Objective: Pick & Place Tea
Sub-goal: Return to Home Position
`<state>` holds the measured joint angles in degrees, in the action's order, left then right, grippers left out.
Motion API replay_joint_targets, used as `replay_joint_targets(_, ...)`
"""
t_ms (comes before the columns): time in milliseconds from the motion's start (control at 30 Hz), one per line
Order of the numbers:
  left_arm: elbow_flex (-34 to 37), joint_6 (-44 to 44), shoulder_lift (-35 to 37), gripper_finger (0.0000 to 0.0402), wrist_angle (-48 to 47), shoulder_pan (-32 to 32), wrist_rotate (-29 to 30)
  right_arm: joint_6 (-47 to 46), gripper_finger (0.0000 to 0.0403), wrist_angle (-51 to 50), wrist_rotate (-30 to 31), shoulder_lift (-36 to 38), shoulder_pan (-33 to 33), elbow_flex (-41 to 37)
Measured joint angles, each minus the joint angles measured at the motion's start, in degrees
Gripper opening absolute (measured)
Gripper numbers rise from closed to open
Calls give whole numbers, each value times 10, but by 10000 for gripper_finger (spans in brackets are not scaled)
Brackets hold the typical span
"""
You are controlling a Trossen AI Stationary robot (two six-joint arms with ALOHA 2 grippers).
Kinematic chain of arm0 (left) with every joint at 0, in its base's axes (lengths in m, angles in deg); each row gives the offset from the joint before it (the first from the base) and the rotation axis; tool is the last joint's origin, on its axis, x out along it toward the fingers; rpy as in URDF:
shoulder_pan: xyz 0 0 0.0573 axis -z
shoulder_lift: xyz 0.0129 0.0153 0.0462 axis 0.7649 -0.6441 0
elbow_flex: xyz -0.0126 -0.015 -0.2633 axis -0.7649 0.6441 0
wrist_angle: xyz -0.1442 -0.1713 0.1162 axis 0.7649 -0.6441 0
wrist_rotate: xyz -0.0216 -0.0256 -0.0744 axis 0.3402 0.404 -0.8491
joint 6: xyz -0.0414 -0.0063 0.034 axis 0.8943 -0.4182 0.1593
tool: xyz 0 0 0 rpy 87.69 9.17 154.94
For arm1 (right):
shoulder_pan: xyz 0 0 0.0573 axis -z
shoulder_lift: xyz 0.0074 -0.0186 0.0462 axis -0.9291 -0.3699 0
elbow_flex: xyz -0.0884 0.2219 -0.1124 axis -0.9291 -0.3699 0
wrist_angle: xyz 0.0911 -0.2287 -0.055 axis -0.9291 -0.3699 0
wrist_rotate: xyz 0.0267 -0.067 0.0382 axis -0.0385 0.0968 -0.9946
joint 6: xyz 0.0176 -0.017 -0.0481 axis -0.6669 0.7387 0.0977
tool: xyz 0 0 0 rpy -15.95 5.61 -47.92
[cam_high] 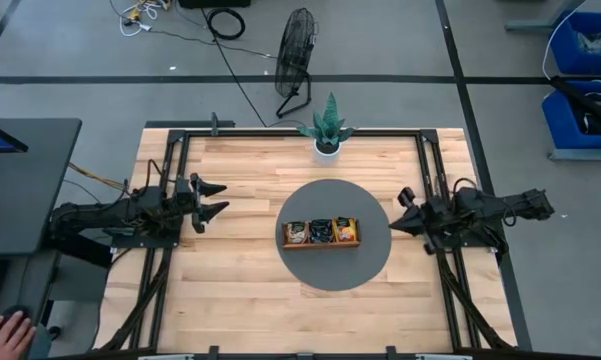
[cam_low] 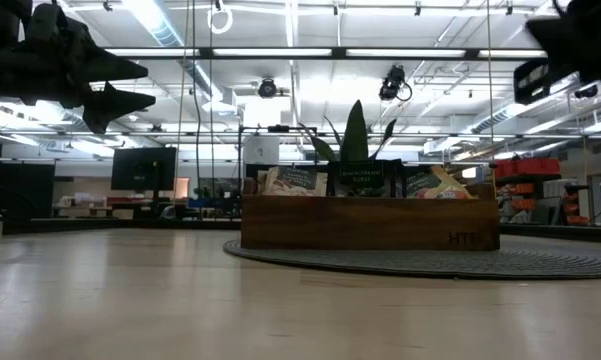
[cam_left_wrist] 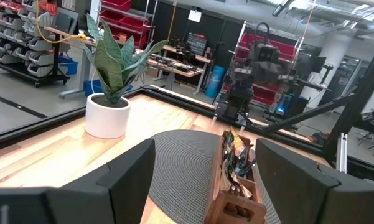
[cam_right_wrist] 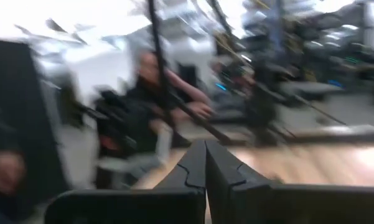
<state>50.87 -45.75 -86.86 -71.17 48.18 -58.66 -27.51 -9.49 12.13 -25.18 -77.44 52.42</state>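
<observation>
As the overhead camera looks straight down, a tray (cam_high: 321, 245) with three compartments sits on a round grey mat (cam_high: 330, 200) in the middle of a wooden table (cam_high: 240, 300). The tea (cam_high: 321, 231) is inside the tray: pale and brown sachets in the left compartment, dark ones in the middle, orange-yellow ones in the right. The left gripper (cam_high: 220, 198) hangs over the table's left side, well apart from the tray, its two fingers spread and empty. The right gripper (cam_high: 396, 226) hangs at the mat's right edge, pointing toward the tray without touching it. A plant (cam_high: 327, 130) stands at the table's far edge, and a fan (cam_high: 298, 65) stands on the floor beyond. Someone's hand (cam_high: 10, 335) shows at the lower left corner, off the table.

From table height, the tray is seen side-on, with sachets standing above its rim and the plant behind it. The left gripper is high at the upper left, fingers apart. Only part of the right arm (cam_low: 570, 40) shows at the upper right.

From the left wrist, the wide-set dark fingers (cam_left_wrist: 127, 186) frame the mat, the tray seen end-on with tea standing in it, and the plant in a white pot.

From the right wrist, that gripper's two fingers are pressed together with nothing between them. Beyond the table is a blurred person (cam_right_wrist: 149, 99) in dark clothing.
</observation>
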Motion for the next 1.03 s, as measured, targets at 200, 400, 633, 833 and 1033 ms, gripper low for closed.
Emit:
replay_joint_targets(200, 0, 0, 0, 280, 0, 0, 0, 59, 0, -99, 111, 0, 11, 0)
replay_joint_targets(400, 0, 0, 0, 280, 0, 0, 0, 76, 0, -98, 122, 0, 26, 0)
replay_joint_targets(633, 0, 0, 0, 280, 0, 0, 0, 77, 6, -97, 122, -2, 44, 0)
replay_joint_targets(833, 0, 0, 0, 280, 0, 0, 0, 70, 28, -98, 119, -3, 45, 0)
replay_joint_targets(1033, 0, 0, 0, 280, 0, 0, 0, 70, 33, -98, 117, -3, 45, 0)
